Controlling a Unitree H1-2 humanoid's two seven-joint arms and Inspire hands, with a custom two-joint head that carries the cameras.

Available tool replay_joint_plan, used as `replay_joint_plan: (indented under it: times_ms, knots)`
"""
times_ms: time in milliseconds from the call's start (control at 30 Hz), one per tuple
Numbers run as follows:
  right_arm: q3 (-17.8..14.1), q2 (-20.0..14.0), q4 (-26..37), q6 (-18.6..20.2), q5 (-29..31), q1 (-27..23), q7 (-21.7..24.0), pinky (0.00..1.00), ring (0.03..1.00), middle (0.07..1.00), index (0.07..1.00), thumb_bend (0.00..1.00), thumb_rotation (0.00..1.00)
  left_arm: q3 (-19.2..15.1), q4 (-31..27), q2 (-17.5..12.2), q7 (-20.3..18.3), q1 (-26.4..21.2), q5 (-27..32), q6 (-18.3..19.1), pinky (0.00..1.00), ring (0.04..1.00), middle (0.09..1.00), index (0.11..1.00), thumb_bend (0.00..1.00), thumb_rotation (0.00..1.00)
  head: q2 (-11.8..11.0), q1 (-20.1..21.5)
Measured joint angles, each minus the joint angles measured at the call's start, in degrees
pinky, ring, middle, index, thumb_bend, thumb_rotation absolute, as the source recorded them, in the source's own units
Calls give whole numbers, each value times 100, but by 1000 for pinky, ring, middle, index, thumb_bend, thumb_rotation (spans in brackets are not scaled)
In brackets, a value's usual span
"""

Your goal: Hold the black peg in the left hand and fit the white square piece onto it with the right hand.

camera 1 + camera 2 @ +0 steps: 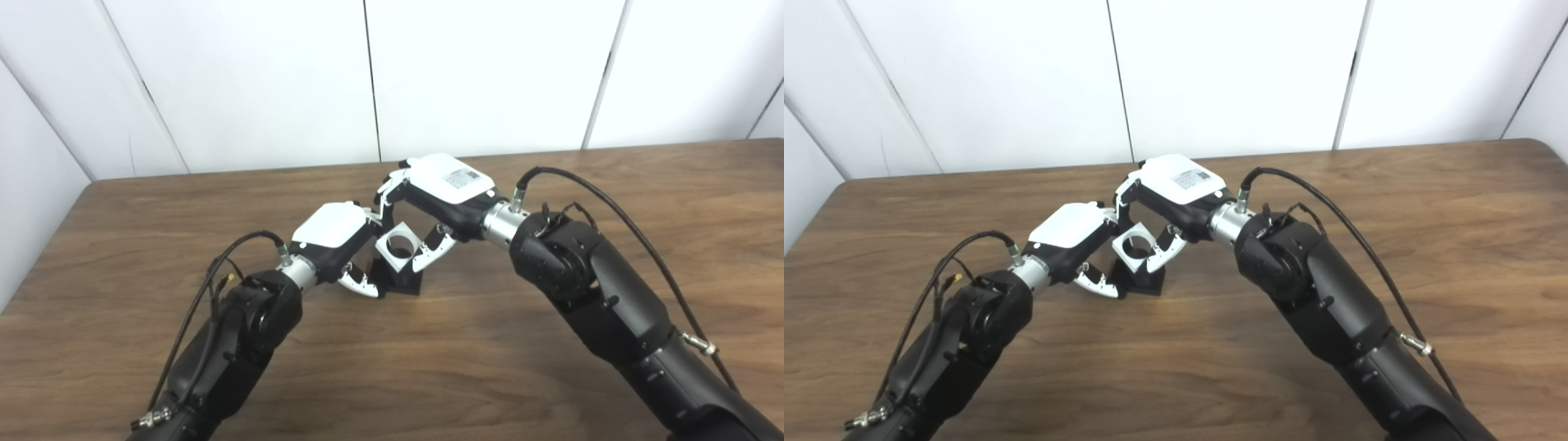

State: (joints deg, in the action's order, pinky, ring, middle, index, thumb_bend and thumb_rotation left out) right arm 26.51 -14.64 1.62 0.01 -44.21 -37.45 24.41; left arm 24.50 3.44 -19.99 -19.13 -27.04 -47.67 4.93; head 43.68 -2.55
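Mid-table, closer to the far edge than the near one, both hands meet over the parts. Peg [401, 278] is black, its base sitting on the table [429, 367]; only the base and lower body show, the top is covered by the square [399, 246]. Square is white with a round hole, tilted toward the camera, sitting on top of the peg; dark shows through the hole, can't tell how far it's seated. Left hand [343, 245] is on the peg's left side, fingers curled round it, thumb low by the base; looks closed on the peg, though contact on the far side is hidden. Right hand [438, 202] comes in from the right and above, fingers [387, 199] over the square's far-left edge, thumb [436, 250] against its right edge, so it's pinching the square. The two hands nearly touch above the square's left corner.
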Motion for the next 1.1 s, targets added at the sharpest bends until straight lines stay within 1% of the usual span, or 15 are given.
replay_joint_plan:
  times_ms: [400, 567, 700, 933, 1100]
  knots:
    - [2, -6, -22, -11, -25, 4, 17, 966, 872, 780, 481, 520, 142, 4, 0, 6, 11, 2, 0, 16, 961, 915, 852, 489, 523, 77, 18, -53]
    - [8, -6, -22, -15, -23, 10, 31, 964, 872, 780, 481, 521, 142, 7, -10, 18, 1, 2, 0, 66, 979, 919, 854, 489, 522, 77, 35, -61]
    - [22, -6, -34, -31, -28, 28, 30, 944, 867, 779, 481, 520, 142, 8, -12, 19, 2, 2, 0, 71, 976, 918, 853, 489, 523, 76, 44, -97]
    - [66, -5, -223, -75, -49, 90, 25, 937, 866, 779, 481, 521, 141, 11, -22, 39, 1, 4, -4, 102, 974, 918, 853, 489, 523, 76, 53, -132]
    - [64, 28, -301, -77, -66, 102, -68, 935, 861, 779, 480, 521, 141, 12, -26, 45, -4, 4, -6, 119, 973, 916, 852, 489, 523, 76, 70, -149]
